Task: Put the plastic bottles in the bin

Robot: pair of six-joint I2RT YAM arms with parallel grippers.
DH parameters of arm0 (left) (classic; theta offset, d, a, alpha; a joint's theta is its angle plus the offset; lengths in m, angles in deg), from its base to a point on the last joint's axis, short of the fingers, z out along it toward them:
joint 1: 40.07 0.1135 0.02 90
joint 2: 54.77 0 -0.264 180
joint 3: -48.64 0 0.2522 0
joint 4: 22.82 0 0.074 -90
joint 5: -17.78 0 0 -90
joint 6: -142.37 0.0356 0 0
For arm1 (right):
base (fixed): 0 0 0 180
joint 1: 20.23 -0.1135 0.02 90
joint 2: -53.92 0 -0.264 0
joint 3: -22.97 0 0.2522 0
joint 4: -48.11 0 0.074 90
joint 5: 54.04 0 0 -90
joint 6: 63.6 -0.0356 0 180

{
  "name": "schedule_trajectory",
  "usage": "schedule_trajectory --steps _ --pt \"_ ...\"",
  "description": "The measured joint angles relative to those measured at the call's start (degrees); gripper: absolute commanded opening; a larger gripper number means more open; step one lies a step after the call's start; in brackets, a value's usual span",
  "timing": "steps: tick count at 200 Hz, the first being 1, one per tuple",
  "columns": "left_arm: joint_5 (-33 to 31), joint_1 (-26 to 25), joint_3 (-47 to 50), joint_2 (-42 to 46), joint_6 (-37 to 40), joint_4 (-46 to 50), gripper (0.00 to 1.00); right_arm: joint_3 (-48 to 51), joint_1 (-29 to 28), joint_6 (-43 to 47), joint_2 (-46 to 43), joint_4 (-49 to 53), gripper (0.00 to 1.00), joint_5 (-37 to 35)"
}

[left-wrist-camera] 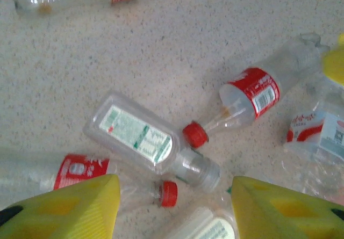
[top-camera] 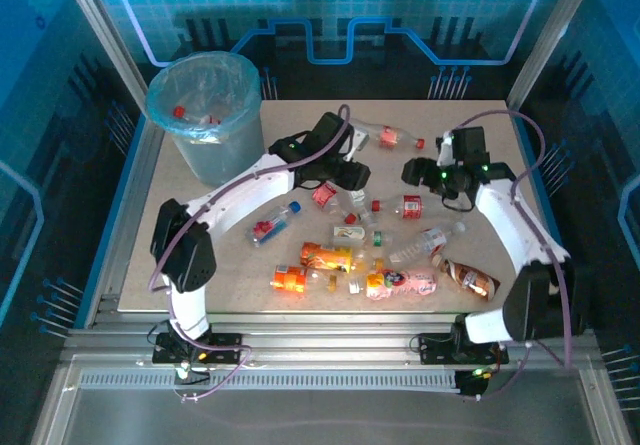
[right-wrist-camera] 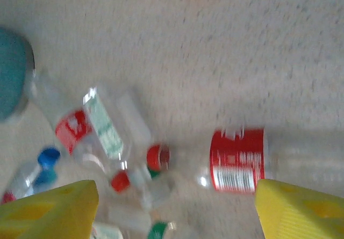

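Your speckled tabletop (top-camera: 230,280) carries the plastic bottles (top-camera: 400,284) scattered across its middle and near side, the bin (top-camera: 215,155) stands at its far left corner, and your left tool (left-wrist-camera: 174,188) and right tool (right-wrist-camera: 176,190) both hang spread open above the scatter.

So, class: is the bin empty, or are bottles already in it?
Not empty. The bin holds at least one red-capped bottle, visible through its open top in the top view.
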Motion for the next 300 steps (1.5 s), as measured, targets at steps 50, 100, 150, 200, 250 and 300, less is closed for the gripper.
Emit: schedule_trajectory --steps 50,100,150,200,250,300 --pt "-0.1 1.7 -25.7 -18.0 2.5 2.8 0.58 -12.7 3.7 -12.3 19.1 -9.9 0.72 0.8" --pt "-3.1 4.4 -38.4 -30.0 6.0 -2.9 0.67 -21.8 4.9 -23.3 34.9 -16.8 0.69 -0.3" --pt "-5.9 4.6 -41.6 -36.4 7.6 -9.5 0.70 -25.9 5.6 -30.3 43.0 -19.5 0.72 -1.3" --pt "-6.3 4.6 -41.7 -36.6 7.6 -10.9 0.71 -26.4 6.3 -33.8 45.3 -23.3 0.70 -1.8" --pt "-6.3 4.6 -41.7 -36.6 7.1 -10.9 0.71 -26.2 8.0 -38.6 47.3 -30.1 0.69 -0.9" --pt "-6.3 4.6 -41.7 -36.6 7.0 -11.0 0.71 -26.3 8.0 -42.3 48.4 -32.7 0.70 0.2"
